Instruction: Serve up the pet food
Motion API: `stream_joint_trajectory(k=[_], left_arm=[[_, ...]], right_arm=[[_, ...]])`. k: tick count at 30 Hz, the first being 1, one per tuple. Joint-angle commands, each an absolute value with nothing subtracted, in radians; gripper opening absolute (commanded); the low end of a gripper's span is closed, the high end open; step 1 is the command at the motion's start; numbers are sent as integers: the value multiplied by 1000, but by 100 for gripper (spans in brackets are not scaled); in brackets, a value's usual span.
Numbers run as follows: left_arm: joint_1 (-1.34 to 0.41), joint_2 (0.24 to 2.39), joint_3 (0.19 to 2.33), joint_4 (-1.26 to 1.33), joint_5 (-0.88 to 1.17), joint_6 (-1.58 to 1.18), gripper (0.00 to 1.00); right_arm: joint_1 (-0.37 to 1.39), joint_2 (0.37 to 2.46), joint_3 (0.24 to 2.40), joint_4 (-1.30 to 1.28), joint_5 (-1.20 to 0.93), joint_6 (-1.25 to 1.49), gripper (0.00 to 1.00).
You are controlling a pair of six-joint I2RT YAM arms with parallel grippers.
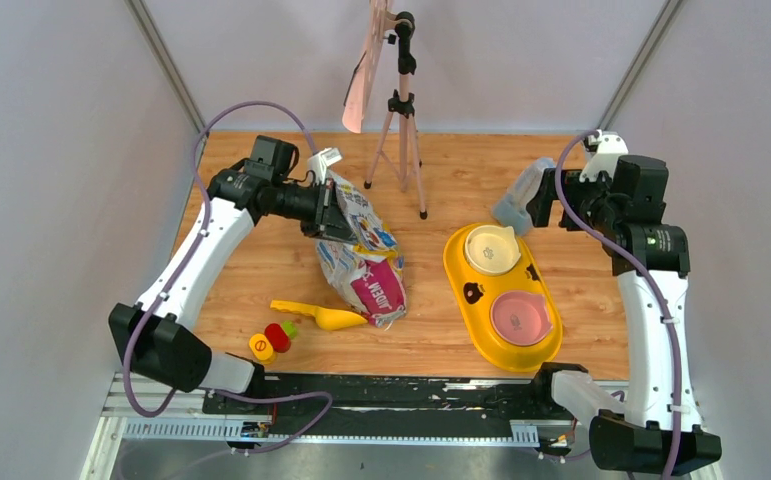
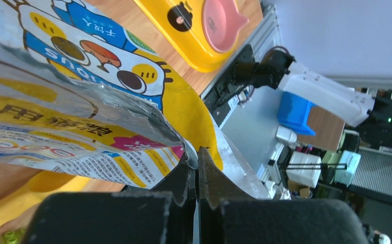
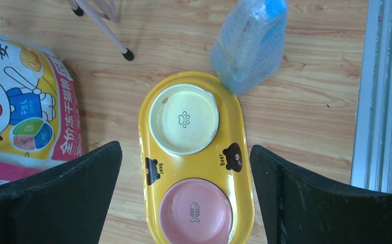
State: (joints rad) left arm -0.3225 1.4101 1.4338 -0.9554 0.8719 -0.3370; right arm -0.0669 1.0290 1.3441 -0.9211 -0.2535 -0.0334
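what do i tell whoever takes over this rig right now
Left hand: shut on the torn top edge of the bag.
Right hand: open over the yellow tray, holding nothing.
Scoop lies on the table by the bag, untouched.
Cream bowl and pink bowl are empty; no kibble in view.
Done: bag gripped. Left: get kibble into a bowl.

A strip of bare table (image 1: 427, 300) ran free between the printed bag (image 1: 361, 262) and the yellow feeder tray (image 1: 458, 290) — the tripod (image 1: 402, 130) blocked its far end.
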Motion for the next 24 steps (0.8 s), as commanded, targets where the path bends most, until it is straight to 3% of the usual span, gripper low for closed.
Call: stream_joint_trajectory(k=[1, 14, 15, 16, 17, 19, 21, 24], left_arm=[[-352, 1267, 1441, -977, 1130, -262, 0], [-387, 1208, 1416, -1113, 1128, -93, 2], [-387, 1208, 1415, -1112, 1125, -86, 18], [-386, 1208, 1419, -1114, 1104, -82, 28], [-379, 1209, 1440, -1121, 1090, -58, 49], [-360, 1215, 1489, -1153, 1048, -13, 72], [-326, 1223, 1545, -1193, 1011, 36, 81], [-268, 1236, 1613, -1202, 962, 41, 84]], right_arm=[[-67, 1041, 1385, -863, -298, -12, 99], [-65, 1088, 1426, -845, -362, -6, 100], [-62, 1092, 1433, -848, -367, 14, 100], [-55, 1096, 1442, -853, -373, 20, 100], [-45, 1099, 1451, -856, -379, 21, 100], [-10, 1104, 1472, -865, -389, 13, 99], [64, 1111, 1496, -868, -375, 5, 97], [142, 1136, 1538, -870, -389, 6, 93]])
